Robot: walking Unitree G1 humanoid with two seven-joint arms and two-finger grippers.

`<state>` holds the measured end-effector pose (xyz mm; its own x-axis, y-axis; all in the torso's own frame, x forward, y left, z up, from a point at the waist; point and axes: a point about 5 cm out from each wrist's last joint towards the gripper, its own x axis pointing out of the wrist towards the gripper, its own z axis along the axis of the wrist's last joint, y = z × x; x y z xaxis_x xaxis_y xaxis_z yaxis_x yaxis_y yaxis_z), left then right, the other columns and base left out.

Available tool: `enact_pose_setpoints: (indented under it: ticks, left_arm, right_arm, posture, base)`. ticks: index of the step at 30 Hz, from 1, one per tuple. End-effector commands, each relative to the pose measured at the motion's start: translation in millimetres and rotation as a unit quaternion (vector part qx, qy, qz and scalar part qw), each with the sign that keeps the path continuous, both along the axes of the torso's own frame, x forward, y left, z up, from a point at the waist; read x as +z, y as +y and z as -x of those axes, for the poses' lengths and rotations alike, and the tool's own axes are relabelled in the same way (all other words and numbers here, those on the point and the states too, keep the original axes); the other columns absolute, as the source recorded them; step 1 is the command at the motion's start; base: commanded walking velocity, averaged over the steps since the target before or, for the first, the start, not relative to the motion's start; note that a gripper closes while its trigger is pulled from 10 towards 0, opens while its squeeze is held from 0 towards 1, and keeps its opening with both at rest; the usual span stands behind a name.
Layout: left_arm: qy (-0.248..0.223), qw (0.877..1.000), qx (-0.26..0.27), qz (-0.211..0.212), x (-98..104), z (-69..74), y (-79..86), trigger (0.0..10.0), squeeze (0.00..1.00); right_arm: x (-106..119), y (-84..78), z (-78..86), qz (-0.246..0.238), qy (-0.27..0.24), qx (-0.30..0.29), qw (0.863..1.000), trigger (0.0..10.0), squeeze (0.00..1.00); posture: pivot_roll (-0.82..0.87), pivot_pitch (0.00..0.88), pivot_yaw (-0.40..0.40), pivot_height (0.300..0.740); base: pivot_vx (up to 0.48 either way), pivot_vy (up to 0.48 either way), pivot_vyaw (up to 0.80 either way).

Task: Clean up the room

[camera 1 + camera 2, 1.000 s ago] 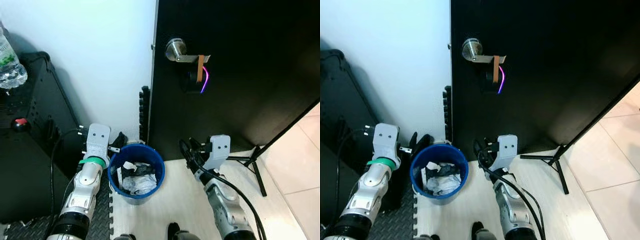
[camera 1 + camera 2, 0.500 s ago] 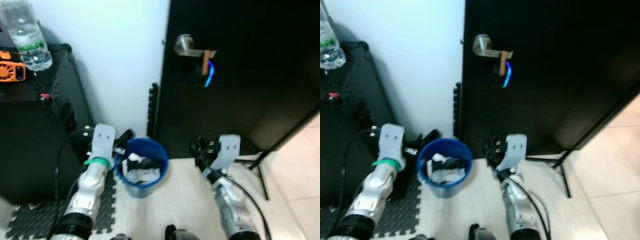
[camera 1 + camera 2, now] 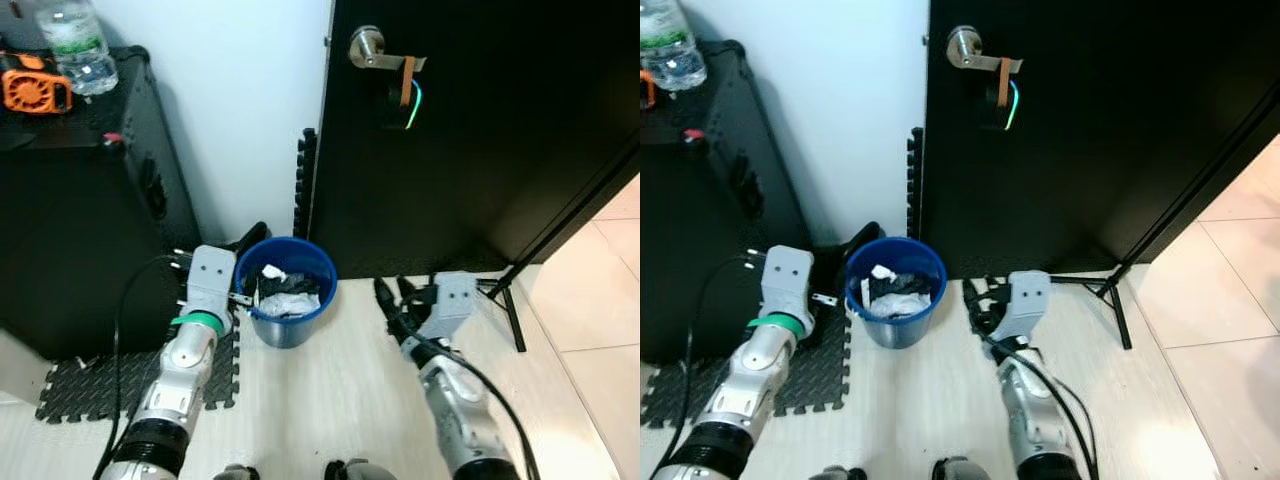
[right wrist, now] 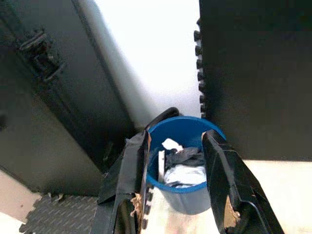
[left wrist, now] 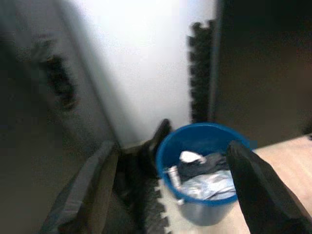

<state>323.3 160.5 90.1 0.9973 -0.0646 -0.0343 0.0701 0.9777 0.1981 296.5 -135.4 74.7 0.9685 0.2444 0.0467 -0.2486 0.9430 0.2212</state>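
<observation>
Blue waste bin flanked by two released grippers, seen from above.
Left gripper [image 5: 170, 185] sits at the bin's 9 o'clock and right gripper [image 4: 178, 180] at its 3 o'clock, each with fingers spread and empty. Bin [image 3: 290, 300], holding crumpled white and dark scraps, stands on pale floor [image 3: 330, 400] beside a foam mat [image 3: 90, 395]; at 12 o'clock rises a black door [image 3: 480, 130] with lever handle [image 3: 370, 50], and at 10 o'clock a black case [image 3: 70, 200] carrying a water bottle [image 3: 78, 45].

Both eye views look steeply down from the head onto the floor, facing a black door [image 3: 480, 150] and a white wall. Each wrist view looks along its fingers from low down, much nearer. All four share the blue bin [image 3: 290, 300] at the door's foot.
</observation>
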Motion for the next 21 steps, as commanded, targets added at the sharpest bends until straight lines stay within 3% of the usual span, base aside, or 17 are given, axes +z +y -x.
enact_pose_setpoints:
  ticks: [1, 5, 13, 17, 18, 20, 21]
  left_arm:
    - [0.011, 1.0, -0.002, 0.001, -6.7, 3.6, -1.7, 10.0, 0.0]
    - [0.011, 1.0, -0.002, 0.001, -6.9, 3.6, -1.8, 10.0, 0.0]
    - [0.038, 0.999, -0.006, 0.006, -13.9, 3.6, -3.7, 10.0, 0.0]
    - [0.116, 0.993, -0.028, 0.021, -39.2, 11.8, -6.9, 10.0, 0.0]
    - [0.116, 0.993, -0.028, 0.021, -39.2, 11.8, -6.9, 10.0, 0.0]
    - [0.177, 0.984, -0.037, -0.001, -66.4, 26.2, -2.9, 10.0, 0.0]
    - [0.177, 0.984, -0.037, -0.001, -66.4, 26.2, -2.9, 10.0, 0.0]
  right_arm:
    - [-4.2, -4.4, 1.4, 0.003, 0.007, -0.009, 1.0, 10.0, 0.0]
    - [-4.2, -4.5, 1.4, 0.002, 0.007, -0.009, 1.0, 10.0, 0.0]
    - [-11.1, -7.4, 2.0, 0.009, 0.023, -0.018, 1.0, 10.0, 0.0]
    - [-31.3, -13.4, 7.7, 0.024, 0.067, -0.024, 0.997, 10.0, 0.0]
    - [-31.3, -13.4, 7.7, 0.024, 0.067, -0.024, 0.997, 10.0, 0.0]
    - [-58.7, -20.7, 20.7, 0.043, 0.126, -0.028, 0.991, 10.0, 0.0]
    - [-58.7, -20.7, 20.7, 0.043, 0.126, -0.028, 0.991, 10.0, 0.0]
  posture:
    - [-0.03, 0.063, 0.022, 0.72]
    - [-0.03, 0.063, 0.022, 0.72]
    - [-0.03, 0.057, 0.025, 0.72]
    - [-0.03, 0.049, 0.025, 0.72]
    - [-0.03, 0.049, 0.025, 0.72]
    - [-0.02, 0.037, 0.024, 0.72]
    - [-0.02, 0.037, 0.024, 0.72]
  base:
    - [-0.262, 0.0, 0.0]
    - [-0.262, 0.0, 0.0]
    - [0.0, 0.0, 0.0]
    - [0.0, 0.0, -0.63]
    - [0.0, 0.0, -0.8]
    - [0.0, 0.0, -0.8]
    - [0.0, 0.0, -0.8]
